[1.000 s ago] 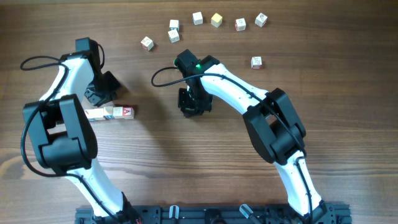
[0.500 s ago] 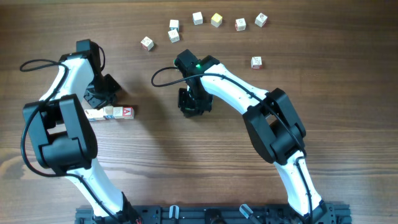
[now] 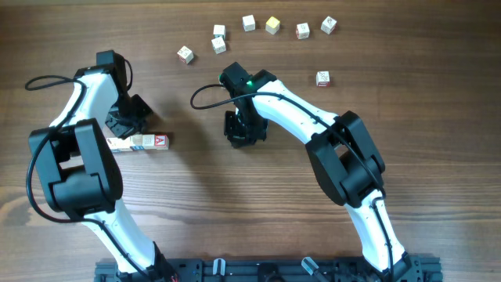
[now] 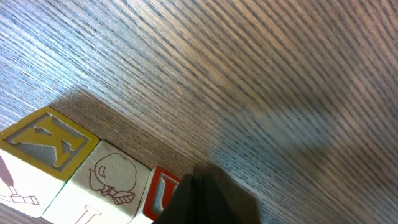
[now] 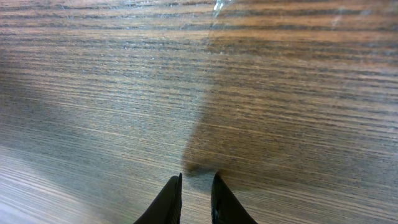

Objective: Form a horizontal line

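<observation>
The horizontal line (image 3: 141, 142) is a short bar of whitish letter cubes at the left of the table, and its right end cube shows a red "A" (image 3: 160, 141). My left gripper (image 3: 129, 119) sits just behind the bar, shut and empty. In the left wrist view, its dark fingertips (image 4: 198, 202) touch or nearly touch a red-framed cube (image 4: 161, 190), next to a cube with a drawing (image 4: 115, 174) and a yellow "K" cube (image 4: 48, 142). My right gripper (image 3: 243, 131) is at the table's middle, fingers close together over bare wood (image 5: 196, 193), holding nothing.
Several loose whitish cubes lie along the back: (image 3: 185, 54), (image 3: 218, 45), (image 3: 249, 23), (image 3: 302, 30), (image 3: 329, 25). A yellowish cube (image 3: 272, 25) is among them. One lone cube (image 3: 322, 77) lies to the right of my right arm.
</observation>
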You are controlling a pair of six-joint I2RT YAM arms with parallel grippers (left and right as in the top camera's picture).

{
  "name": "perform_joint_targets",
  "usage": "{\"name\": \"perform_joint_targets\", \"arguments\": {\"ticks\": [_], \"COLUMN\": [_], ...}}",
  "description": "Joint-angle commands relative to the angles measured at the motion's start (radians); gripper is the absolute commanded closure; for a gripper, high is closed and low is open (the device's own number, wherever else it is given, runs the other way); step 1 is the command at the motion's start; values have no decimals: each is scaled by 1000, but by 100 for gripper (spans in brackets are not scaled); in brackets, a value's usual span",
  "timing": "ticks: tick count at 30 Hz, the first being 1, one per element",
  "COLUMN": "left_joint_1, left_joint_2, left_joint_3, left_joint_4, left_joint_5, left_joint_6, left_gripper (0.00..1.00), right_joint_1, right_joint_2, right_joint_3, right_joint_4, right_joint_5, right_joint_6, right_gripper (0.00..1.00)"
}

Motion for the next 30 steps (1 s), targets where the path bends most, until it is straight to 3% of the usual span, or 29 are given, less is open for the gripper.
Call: {"name": "perform_joint_targets", "arguments": {"ticks": [1,30], "left_joint_1": [5,5], "left_joint_2": [13,13], "left_joint_3": [-5,-5], "left_joint_4": [-7,-10], "left_joint_5": [-14,-14], "left_joint_6": [-16,-16], "left_gripper": [96,96], "right_joint_1": [-2,-2], "right_joint_2": [51,51], "right_joint_3": [-29,-29], "right_joint_4": [13,13], "right_joint_5": [112,113], "right_joint_6": [-17,-17], "right_gripper": [82,82]}}
